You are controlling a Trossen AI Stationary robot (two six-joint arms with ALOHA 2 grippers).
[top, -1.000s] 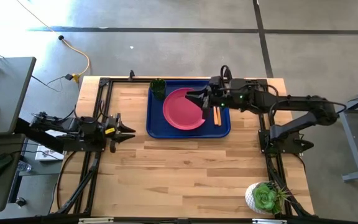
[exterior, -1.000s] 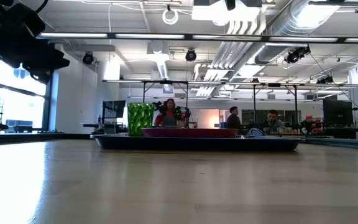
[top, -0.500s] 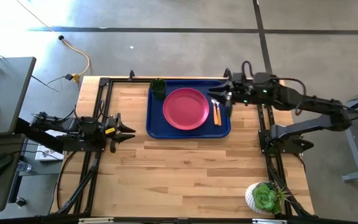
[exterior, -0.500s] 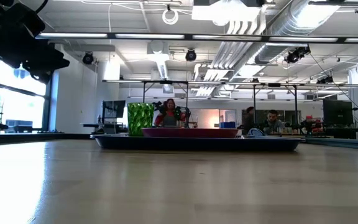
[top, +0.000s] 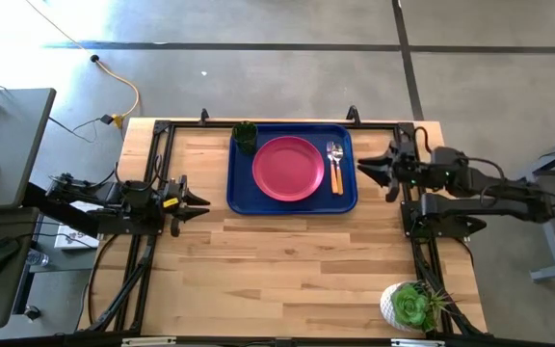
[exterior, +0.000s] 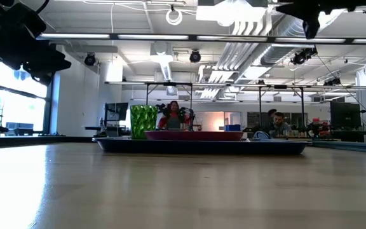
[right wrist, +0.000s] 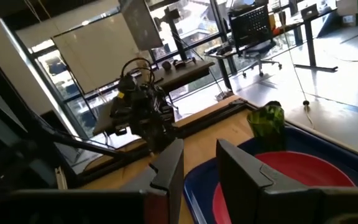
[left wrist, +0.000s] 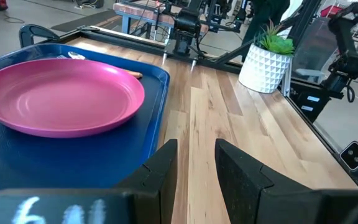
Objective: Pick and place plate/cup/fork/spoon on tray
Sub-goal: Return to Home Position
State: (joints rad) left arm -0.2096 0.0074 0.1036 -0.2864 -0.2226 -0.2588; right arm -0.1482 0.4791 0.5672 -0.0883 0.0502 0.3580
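The blue tray (top: pixel 242 196) held everything: the pink plate (top: pixel 288 169) at its centre, the green cup (top: pixel 245 135) in its far left corner, and the spoon (top: pixel 331 156) and fork (top: pixel 338 176) side by side between the plate and the tray's right rim. The right gripper (top: pixel 366 172) hovered just off the tray's right edge, fingers parted and empty. The left gripper (top: pixel 200 203) waited well left of the tray, slightly parted, holding nothing.

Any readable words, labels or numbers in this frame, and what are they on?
None can be read.
White marks on the body of the left gripper, seen in the left wrist view: too blurred to read.
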